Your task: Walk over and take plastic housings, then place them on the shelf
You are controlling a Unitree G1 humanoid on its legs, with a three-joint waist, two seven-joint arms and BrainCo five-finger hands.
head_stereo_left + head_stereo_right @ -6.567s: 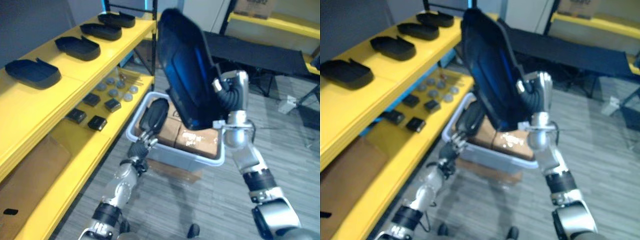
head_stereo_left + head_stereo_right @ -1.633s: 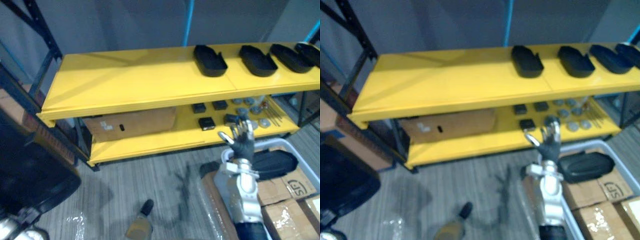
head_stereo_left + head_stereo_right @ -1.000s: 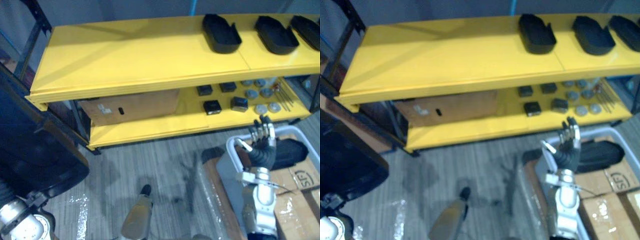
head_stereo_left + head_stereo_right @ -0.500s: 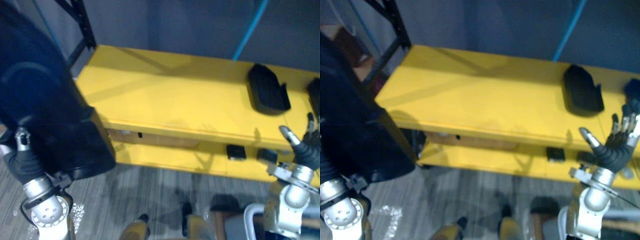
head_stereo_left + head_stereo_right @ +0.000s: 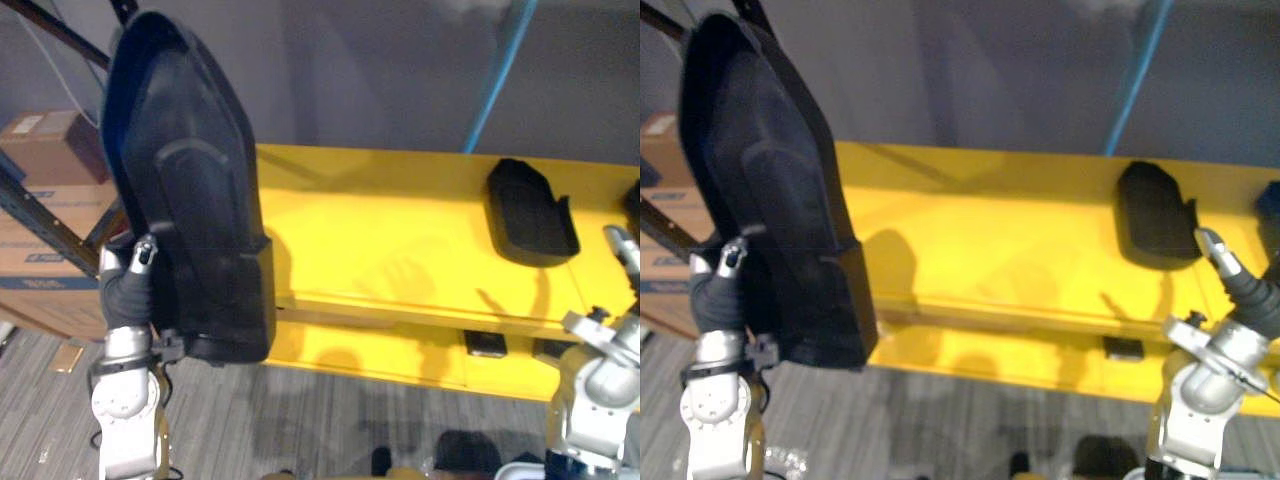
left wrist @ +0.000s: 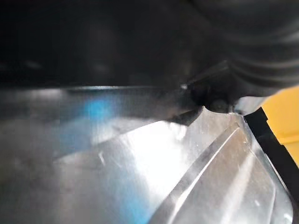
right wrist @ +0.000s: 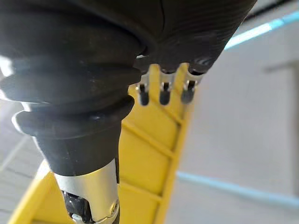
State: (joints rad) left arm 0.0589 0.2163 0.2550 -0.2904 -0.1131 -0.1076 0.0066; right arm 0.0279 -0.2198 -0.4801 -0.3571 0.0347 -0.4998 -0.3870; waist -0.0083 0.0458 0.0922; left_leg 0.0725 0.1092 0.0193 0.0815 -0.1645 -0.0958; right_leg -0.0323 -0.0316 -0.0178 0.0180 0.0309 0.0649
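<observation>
My left hand [image 5: 126, 292] holds a large dark plastic housing [image 5: 190, 200] upright at the left, in front of the left end of the yellow top shelf [image 5: 400, 240]. Its fingers are curled behind the housing's left edge. The left wrist view shows the housing's glossy surface [image 6: 140, 163] from very close. Another dark housing [image 5: 530, 210] lies flat on the shelf at the right. My right hand [image 5: 1250, 292] is raised at the lower right near the shelf's front edge, its fingers [image 7: 161, 91] straight and empty.
The lower yellow shelf [image 5: 350, 355] carries small black boxes [image 5: 486, 346]. Cardboard boxes [image 5: 40, 230] stand at the left behind a black rack strut. A blue pole [image 5: 495, 80] runs up the grey wall behind the shelf.
The view has swung up toward the shelf. My left hand has lifted the housing higher, so it now stands tall before the shelf's left end. The right hand has opened.
</observation>
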